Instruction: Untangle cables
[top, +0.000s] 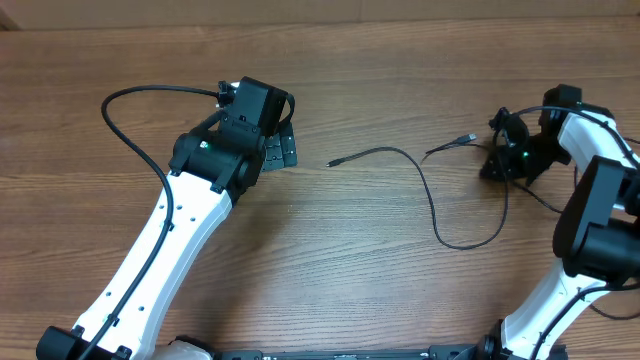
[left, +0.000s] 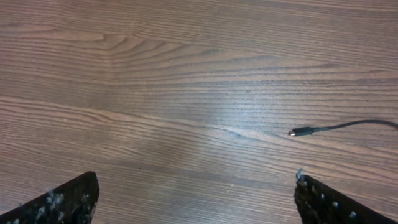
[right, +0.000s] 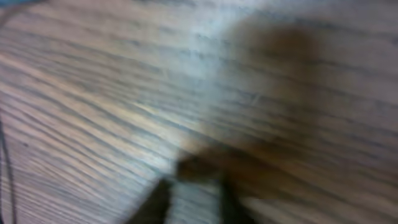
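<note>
1. The bench (top: 330, 275) is mid-brown wood with darker grain streaks running along it and a pale sheen in patches.
2. The cables (top: 432, 210) are plain black, and the plug (left: 302, 132) on one end is black too.
3. The left arm (top: 170, 250) and right arm (top: 545, 300) are white with black joints.
4. The left claw (left: 194, 190) is black, its fingers (left: 68, 200) flecked with pale specks.
5. The right claw (top: 493, 168) is black, with a small green light (top: 524, 155) glowing beside it.

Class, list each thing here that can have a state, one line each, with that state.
left claw, open, empty.
right claw, nearly shut.
long cable, slack on the table, runs to right claw.
short cable, lying flat, plug free.
</note>
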